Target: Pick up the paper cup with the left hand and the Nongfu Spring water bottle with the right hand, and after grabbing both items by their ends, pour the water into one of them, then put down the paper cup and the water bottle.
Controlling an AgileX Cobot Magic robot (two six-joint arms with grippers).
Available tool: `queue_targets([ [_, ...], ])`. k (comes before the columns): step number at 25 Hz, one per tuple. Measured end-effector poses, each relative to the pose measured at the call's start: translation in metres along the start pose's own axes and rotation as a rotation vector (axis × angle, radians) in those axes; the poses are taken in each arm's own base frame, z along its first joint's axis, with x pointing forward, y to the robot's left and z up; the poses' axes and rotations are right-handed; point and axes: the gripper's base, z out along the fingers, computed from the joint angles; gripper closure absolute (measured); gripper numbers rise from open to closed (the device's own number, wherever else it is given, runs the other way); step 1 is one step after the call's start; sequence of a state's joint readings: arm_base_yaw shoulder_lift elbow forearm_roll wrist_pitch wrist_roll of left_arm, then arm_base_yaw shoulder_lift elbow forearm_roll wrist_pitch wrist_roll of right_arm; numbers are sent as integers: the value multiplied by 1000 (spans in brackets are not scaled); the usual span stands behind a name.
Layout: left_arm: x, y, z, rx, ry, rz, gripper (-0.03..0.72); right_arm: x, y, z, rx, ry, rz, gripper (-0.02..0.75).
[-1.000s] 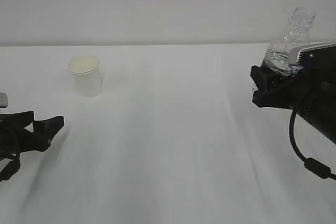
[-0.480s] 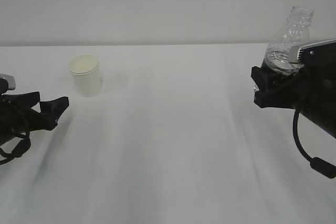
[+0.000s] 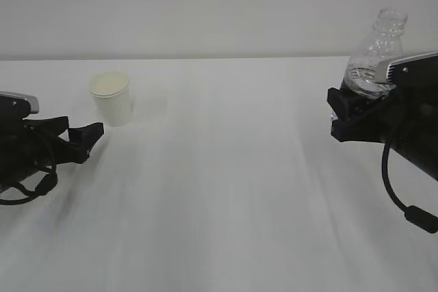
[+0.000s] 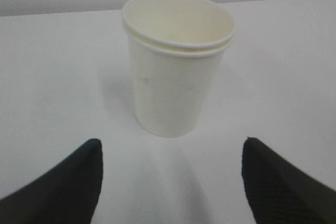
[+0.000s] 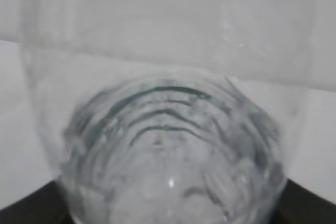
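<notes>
The paper cup point(image 3: 110, 98) stands upright on the white table point(image 3: 219, 196), and everything else is placed from it. The left hand point(image 3: 31, 148) has come closer to the cup than in the earlier frames: its black gripper point(image 3: 85, 136), which sat low and well short of the cup a second ago, now reaches to just below and left of the cup's base in the exterior view, not touching it. In the left wrist view the cup point(image 4: 177, 64) stands centred ahead of the two dark fingertips point(image 4: 68, 187), which are spread wider than the cup, with bare table between them and the cup's wall. The gripper point(image 4: 170, 182) is wide apart and holds nothing.

Far to the right of the cup, the right hand point(image 3: 404, 121) holds the Nongfu Spring water bottle point(image 3: 373, 56) above the table, its uncapped neck up and leaning slightly right. Its place has hardly changed from the earlier frames; only the lean looks a little straighter. The right gripper point(image 3: 352, 111) is clamped around the bottle's lower part. The right wrist view shows the ribbed clear bottle point(image 5: 168, 129) filling the picture, with the water point(image 5: 168, 192) gathered at the bottom end.
</notes>
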State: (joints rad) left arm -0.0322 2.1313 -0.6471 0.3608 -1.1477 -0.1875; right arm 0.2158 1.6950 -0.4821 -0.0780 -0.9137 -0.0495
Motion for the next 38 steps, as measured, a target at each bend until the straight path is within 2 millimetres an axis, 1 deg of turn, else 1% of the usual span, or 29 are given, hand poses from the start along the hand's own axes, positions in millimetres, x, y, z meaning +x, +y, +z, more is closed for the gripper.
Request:
queue_targets([
  [6, 4, 3, 14, 25, -6, -9, 97, 0, 0, 0, 0, 0, 0, 290],
  [16, -16, 5, 33, 61, -84, 19, 97, 0, 0, 0, -1, 0, -3, 290],
  [21, -20, 5, 36, 74, -92, 22, 99, 0, 0, 0, -1, 0, -3, 290],
  [23, -19, 6, 39, 76, -91, 22, 99, 0, 0, 0, -1, 0, -3, 291],
  [29, -2, 7, 42, 75, -49, -3, 99, 0, 0, 0, -1, 0, -3, 291],
  [31, -2, 8, 43, 76, -50, -2, 99, 0, 0, 0, -1, 0, -3, 291],
  [35, -7, 9, 54, 78, -61, 2, 99, 0, 0, 0, -1, 0, -3, 291],
  [38, -8, 2, 65, 98, -52, 15, 99, 0, 0, 0, -1, 0, -3, 291],
])
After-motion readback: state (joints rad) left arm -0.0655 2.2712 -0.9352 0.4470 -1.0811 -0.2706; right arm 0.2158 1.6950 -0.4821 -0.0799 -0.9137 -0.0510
